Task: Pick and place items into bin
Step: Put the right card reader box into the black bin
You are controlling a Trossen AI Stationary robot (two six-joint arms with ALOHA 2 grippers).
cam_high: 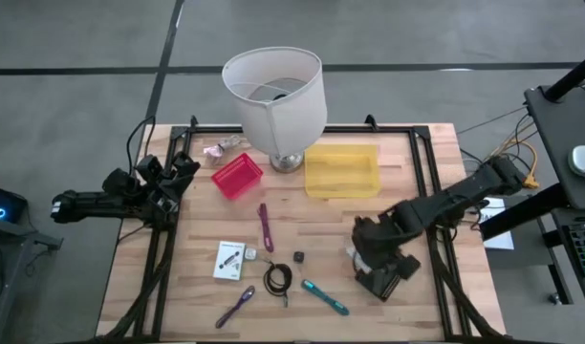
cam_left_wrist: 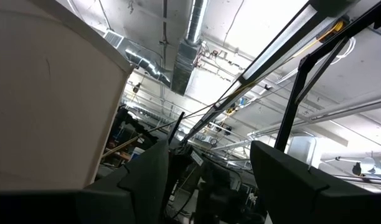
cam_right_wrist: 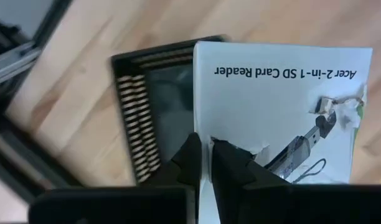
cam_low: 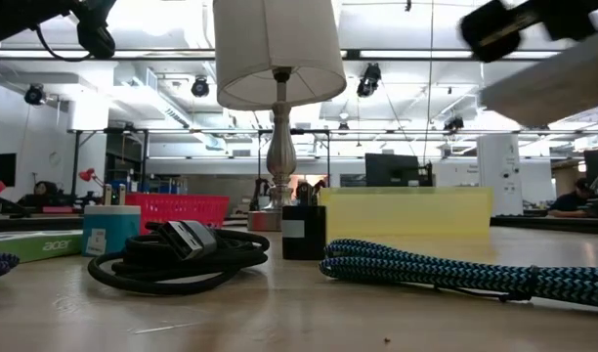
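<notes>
- The right hand [cam_right_wrist: 204,158] is seen pressed together on the edge of a white Acer SD card reader packet [cam_right_wrist: 284,106], lifted above a black bin [cam_right_wrist: 147,112] on the surface [cam_high: 417,191]
- The left hand [cam_high: 183,172] is held spread at the surface's left edge, pinching nothing
- A coiled black cable [cam_high: 276,278], teal braided cable and purple braided cables are left lying mid-surface

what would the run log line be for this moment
right gripper: shut on SD card reader packet, front right of table | left gripper: open, idle at left edge | yellow bin: nothing visible inside
</notes>
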